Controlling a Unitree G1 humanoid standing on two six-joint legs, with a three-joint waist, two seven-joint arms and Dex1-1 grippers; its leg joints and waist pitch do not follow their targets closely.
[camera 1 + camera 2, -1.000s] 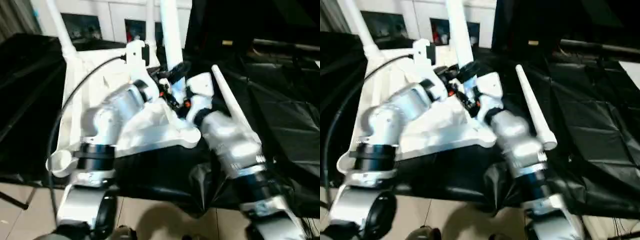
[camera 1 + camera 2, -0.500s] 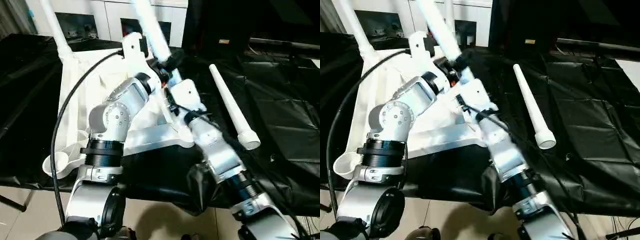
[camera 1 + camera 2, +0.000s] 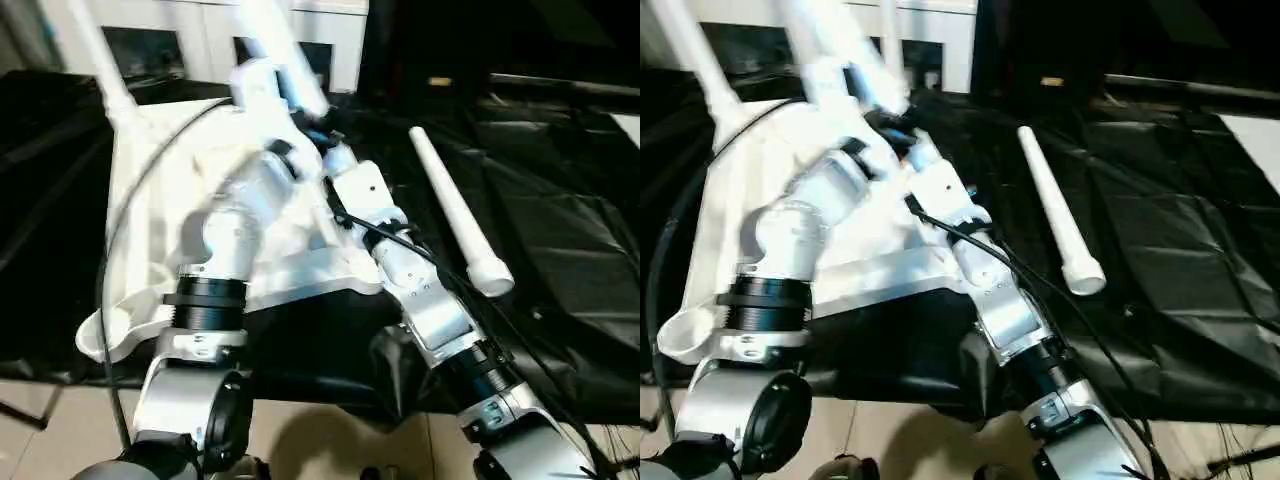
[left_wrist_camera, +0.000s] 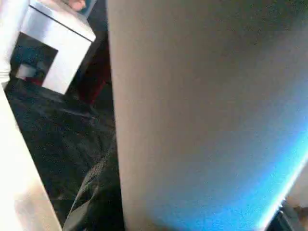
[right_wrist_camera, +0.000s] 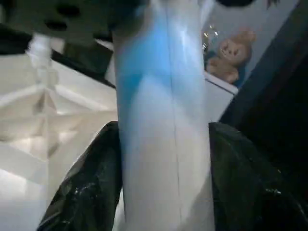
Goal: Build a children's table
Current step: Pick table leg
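Black sheeting (image 3: 560, 200) bears an unlabelled white leg (image 3: 455, 210).

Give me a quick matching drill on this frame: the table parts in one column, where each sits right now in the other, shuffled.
Things:
1. tabletop
2. loose leg
3. held leg
4. far-left leg

Places:
A. tilted in the air between both arms, above the tabletop
B. standing up from the tabletop's far-left corner
C. lying on the black sheet to the robot's right of the tabletop
D. underside up on the black-covered surface

Pairs: 1-D, 2-C, 3-A, 4-B
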